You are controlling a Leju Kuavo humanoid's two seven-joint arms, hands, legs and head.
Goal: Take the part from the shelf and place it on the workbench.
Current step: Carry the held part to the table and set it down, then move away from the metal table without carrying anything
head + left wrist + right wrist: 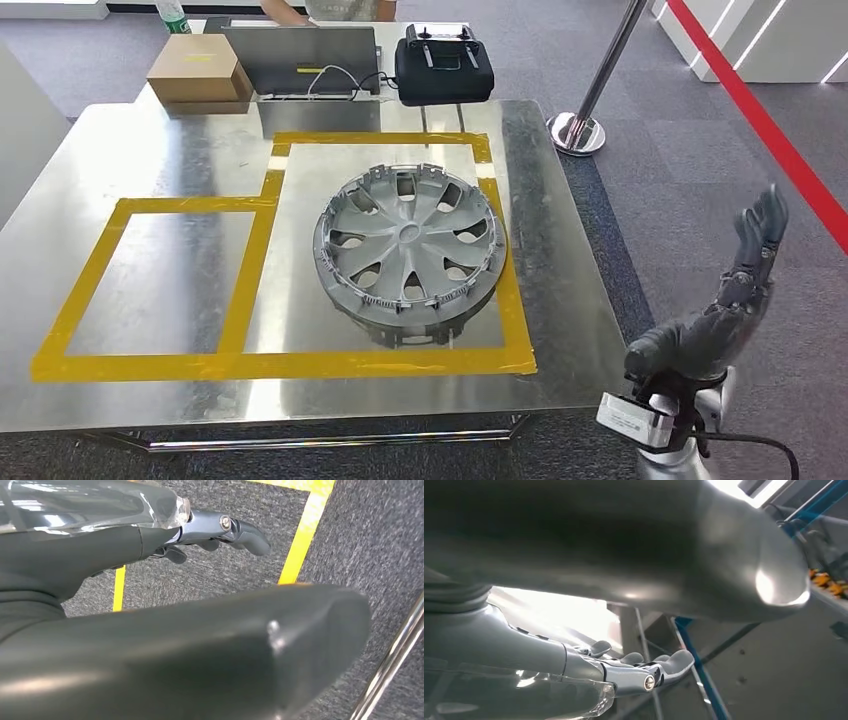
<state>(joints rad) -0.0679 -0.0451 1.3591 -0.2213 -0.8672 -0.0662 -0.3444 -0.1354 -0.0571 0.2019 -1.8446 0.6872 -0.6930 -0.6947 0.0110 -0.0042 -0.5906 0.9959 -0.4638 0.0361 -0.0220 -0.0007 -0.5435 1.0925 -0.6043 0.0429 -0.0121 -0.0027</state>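
Note:
The part, a grey wheel cover (410, 250) with several spokes, lies flat on the steel workbench (150, 150), inside the right-hand box of yellow tape (515, 300). My right hand (725, 300) is raised off the table's right edge, well apart from the cover, fingers stretched upward and holding nothing. In the right wrist view the right hand (634, 672) shows straight fingers with nothing between them. In the left wrist view my left hand (215, 532) hangs over grey carpet with fingers extended and empty.
A second taped box (150, 280) lies left of the cover. A cardboard box (200, 70), a laptop (300, 60) and a black case (443, 65) stand at the far edge. A stanchion post (590, 100) and red barrier belt (770, 130) are at right. A person stands behind the laptop.

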